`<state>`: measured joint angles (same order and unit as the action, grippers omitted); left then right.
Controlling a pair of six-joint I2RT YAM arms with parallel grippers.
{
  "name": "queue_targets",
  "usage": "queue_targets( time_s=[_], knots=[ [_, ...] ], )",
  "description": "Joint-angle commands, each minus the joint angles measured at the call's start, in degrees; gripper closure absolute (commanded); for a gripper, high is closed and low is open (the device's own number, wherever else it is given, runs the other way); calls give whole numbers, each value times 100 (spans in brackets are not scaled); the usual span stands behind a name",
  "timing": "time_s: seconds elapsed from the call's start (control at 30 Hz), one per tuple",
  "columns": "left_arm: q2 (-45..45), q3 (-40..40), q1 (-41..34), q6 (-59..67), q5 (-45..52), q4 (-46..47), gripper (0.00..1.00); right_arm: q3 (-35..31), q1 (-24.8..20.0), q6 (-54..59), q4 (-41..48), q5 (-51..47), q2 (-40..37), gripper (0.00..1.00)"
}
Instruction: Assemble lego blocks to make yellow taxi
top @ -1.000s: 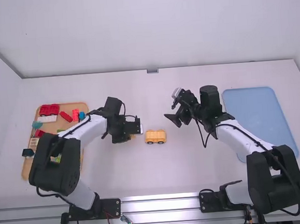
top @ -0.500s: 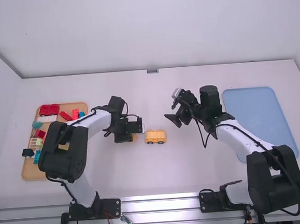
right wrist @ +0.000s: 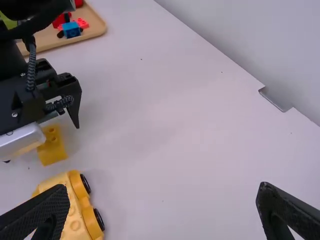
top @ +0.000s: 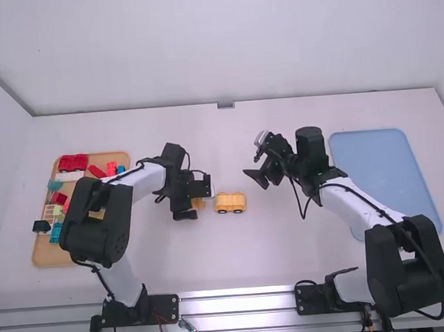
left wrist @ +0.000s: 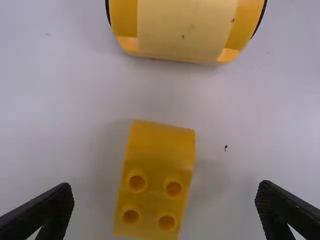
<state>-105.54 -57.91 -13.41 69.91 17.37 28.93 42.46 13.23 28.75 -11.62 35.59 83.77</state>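
In the high view, the left gripper (top: pixel 188 207) is low over the middle of the table, beside a small yellow block (top: pixel 199 203). The yellow car body on wheels (top: pixel 230 203) stands just right of that block. The left wrist view has the left gripper (left wrist: pixel 165 192) open, the studded yellow block (left wrist: pixel 157 185) between its spread fingers with space on both sides, and the car (left wrist: pixel 185 30) beyond it, apart. Up and right of the car, the right gripper (top: pixel 255 179) is open and holds nothing. In the right wrist view, the right gripper (right wrist: pixel 164 192) shows the car (right wrist: pixel 75 212) near one finger.
A wooden tray (top: pixel 52 258) with several red, blue, green and white pieces lies at the left, partly under the left arm. On the right is a blue tray (top: pixel 375 161), with the right arm over its near left edge.
My left gripper has shifted slightly right, and its fingers have since spread apart beside the small yellow block, more of which now shows. The right arm and the car have stayed put.
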Motion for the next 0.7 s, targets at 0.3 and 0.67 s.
queue_targets(
  time_s=[0.3, 0.67],
  knots=[
    [-39, -1388, -7, -2, 120, 1366, 1, -4, 33, 15, 7, 35, -105, 1],
    [-39, -1827, 26, -678, 262, 1419, 1, -2, -24, 11, -144, 35, -105, 1]
  ],
)
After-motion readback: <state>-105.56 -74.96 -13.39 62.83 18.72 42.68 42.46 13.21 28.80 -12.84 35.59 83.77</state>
